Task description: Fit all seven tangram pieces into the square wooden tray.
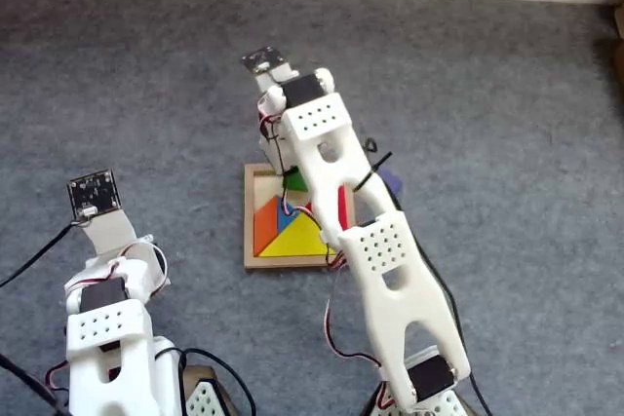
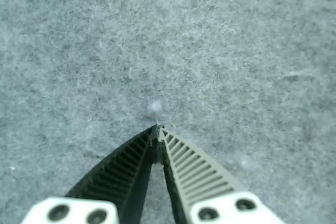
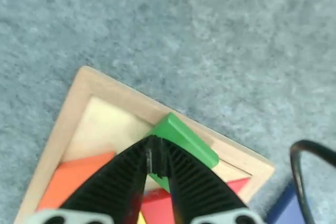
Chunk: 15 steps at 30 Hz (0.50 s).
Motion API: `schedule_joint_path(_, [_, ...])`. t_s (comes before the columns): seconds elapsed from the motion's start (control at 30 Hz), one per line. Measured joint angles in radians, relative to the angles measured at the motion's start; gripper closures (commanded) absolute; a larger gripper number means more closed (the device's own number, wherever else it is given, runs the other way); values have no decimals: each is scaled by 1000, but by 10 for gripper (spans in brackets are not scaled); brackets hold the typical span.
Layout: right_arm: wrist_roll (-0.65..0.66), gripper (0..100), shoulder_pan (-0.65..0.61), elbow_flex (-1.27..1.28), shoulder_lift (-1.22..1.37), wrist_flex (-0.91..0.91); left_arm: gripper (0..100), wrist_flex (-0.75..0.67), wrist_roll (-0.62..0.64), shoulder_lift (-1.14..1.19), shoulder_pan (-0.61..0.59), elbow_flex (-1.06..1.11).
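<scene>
- Currently the green piece [image 3: 188,139] lies loose in the tray at the closed tips of the right gripper [image 3: 156,153]. The fingers are closed together with almost no gap.
- The piece is seen tilted, its far end against the inner face of the tray [image 3: 113,88] rim. This is judged to be a part-seated state: lying so that it can be slid or pressed flat into the pocket.
- A bare patch of tray floor lies just beside the fingertips, and this is taken as the slot being aimed for.
- Under and behind the fingers, the orange piece [image 3: 73,179], the red piece [image 3: 237,187] and the yellow piece [image 1: 291,239] are already laid flat in the tray.
- A blue piece [image 3: 283,211] lies outside the tray on the carpet [image 2: 157,35], off to the side of the right gripper past the tray corner. It is judged to be not yet placed, so the task is unfinished.
- A black cable [image 3: 310,148] loops near that blue piece and should be watched for snagging.
- The left gripper [image 2: 157,129] is closed tip to tip with nothing held. It is parked over bare carpet well apart from the tray, presumably to keep the workspace free.
</scene>
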Motion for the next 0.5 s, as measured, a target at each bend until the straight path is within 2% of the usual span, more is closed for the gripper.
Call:
schedule_joint_path(0.13, [21, 995, 18, 98, -44, 0, 993, 0, 0, 0, 0, 0])
schedule_joint_path(0.3, [132, 995, 12, 218, -87, 0, 993, 0, 0, 0, 0, 0])
schedule_joint_path(0.5, [149, 995, -3, 292, -161, 0, 993, 0, 0, 0, 0, 0])
